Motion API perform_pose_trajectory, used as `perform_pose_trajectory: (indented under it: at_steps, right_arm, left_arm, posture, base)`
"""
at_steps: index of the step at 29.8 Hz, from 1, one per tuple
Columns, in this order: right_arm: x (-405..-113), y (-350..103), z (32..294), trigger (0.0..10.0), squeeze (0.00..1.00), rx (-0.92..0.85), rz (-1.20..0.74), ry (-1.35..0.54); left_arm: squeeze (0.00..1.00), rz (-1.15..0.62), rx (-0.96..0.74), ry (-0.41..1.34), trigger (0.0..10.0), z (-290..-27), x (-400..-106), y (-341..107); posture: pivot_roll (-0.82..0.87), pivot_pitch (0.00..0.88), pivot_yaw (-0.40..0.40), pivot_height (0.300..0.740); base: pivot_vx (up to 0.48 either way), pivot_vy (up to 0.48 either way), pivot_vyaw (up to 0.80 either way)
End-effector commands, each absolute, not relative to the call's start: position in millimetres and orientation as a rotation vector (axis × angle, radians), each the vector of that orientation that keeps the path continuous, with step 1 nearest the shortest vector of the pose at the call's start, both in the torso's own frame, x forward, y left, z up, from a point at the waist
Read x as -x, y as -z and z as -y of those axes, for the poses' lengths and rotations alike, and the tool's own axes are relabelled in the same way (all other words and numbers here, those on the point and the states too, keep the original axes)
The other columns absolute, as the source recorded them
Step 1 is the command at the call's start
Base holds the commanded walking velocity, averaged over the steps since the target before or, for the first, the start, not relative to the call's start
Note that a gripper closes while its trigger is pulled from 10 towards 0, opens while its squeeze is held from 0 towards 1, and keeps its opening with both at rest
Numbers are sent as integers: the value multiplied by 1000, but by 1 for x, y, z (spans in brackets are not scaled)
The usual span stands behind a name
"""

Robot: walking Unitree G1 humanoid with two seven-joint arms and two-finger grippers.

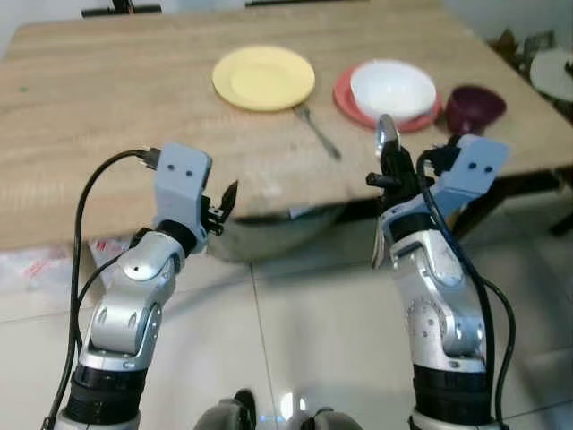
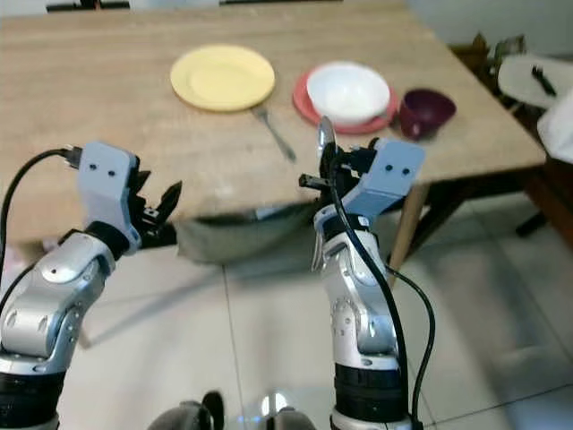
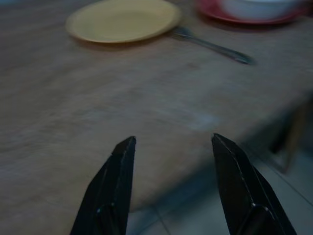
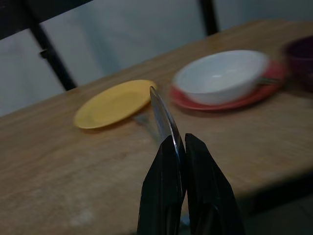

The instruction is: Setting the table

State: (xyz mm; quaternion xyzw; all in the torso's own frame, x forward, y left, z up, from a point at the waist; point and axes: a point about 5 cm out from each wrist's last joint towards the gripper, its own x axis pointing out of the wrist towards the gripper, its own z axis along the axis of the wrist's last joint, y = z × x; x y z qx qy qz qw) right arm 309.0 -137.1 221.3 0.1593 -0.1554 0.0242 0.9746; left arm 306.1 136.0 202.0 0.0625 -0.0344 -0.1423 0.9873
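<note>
Table (image 1: 107, 125); prob. spoon (image 1: 386, 134) in R jaws.

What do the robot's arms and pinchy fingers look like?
Both arms are shiny silver with rounded joints and black rings lower down. Each wrist carries a light blue-grey box with two small dark dots. Black cables loop from the boxes back along the arms. The left gripper and the right gripper each have two long black fingers that taper to points.

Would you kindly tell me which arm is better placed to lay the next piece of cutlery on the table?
The right: its tool is shut on a spoon near the white bowl, while the left tool is open.
</note>
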Motion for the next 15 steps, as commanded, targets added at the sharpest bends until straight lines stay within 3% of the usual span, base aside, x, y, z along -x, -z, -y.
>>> perform_pose_trajectory:
  at_steps: [1,4,15]
  right_arm:
    - [-307,-222,138,10000,0,-327,324,-43]
    - [-307,-221,138,10000,0,-333,320,-42]
    - [-308,-220,140,10000,0,-354,309,-35]
  left_arm:
    - [0,63,-133,285,10000,-137,-306,-201]
    - [0,60,-141,283,10000,-137,-306,-201]
    - [0,51,-135,292,10000,-136,-307,-200]
  posture:
    - [-95,113,53,740]
    - [-94,113,53,740]
    - [-95,114,54,740]
  base:
    - [0,0,0]
    - [0,0,0]
    - [0,0,-791]
